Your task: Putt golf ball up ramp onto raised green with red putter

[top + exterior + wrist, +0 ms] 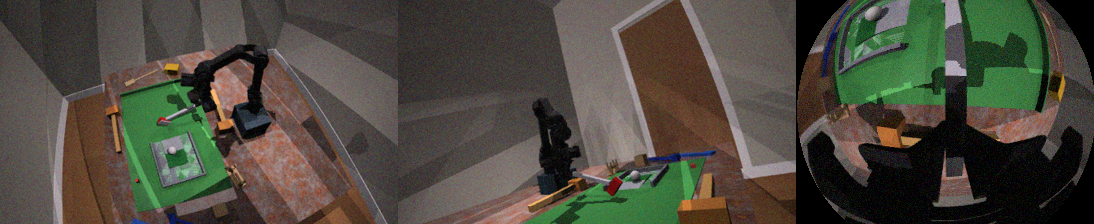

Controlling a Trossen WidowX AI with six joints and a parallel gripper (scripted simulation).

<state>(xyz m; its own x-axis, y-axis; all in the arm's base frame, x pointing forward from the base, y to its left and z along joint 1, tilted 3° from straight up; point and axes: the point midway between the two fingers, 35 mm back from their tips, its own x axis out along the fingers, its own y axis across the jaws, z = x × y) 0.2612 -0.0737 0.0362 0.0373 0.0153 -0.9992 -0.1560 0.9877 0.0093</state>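
The red putter has a red head (162, 121) (614, 186) and a grey shaft (181, 113) (955, 40). My gripper (201, 102) (951, 124) is shut on the upper end of the shaft, and the putter slants down over the green mat (142, 105) (638, 207). The white golf ball (172, 150) (635, 175) (873, 13) is inside the grey-walled ramp frame (157, 165) (659, 175) (871, 59), away from the putter head. It is at the putter-side edge of the dark green square (177, 159) (868, 28), the raised green. Whether it is fully on it or moving I cannot tell.
An orange mallet (225, 124) (890, 131) lies beside the arm's base, another mallet (115, 130) beyond the mat. A yellow block (171, 68) (1057, 86), a pale wooden tool (130, 82), a small red cube (136, 180) (693, 165) and a wooden rack (236, 175) are also around.
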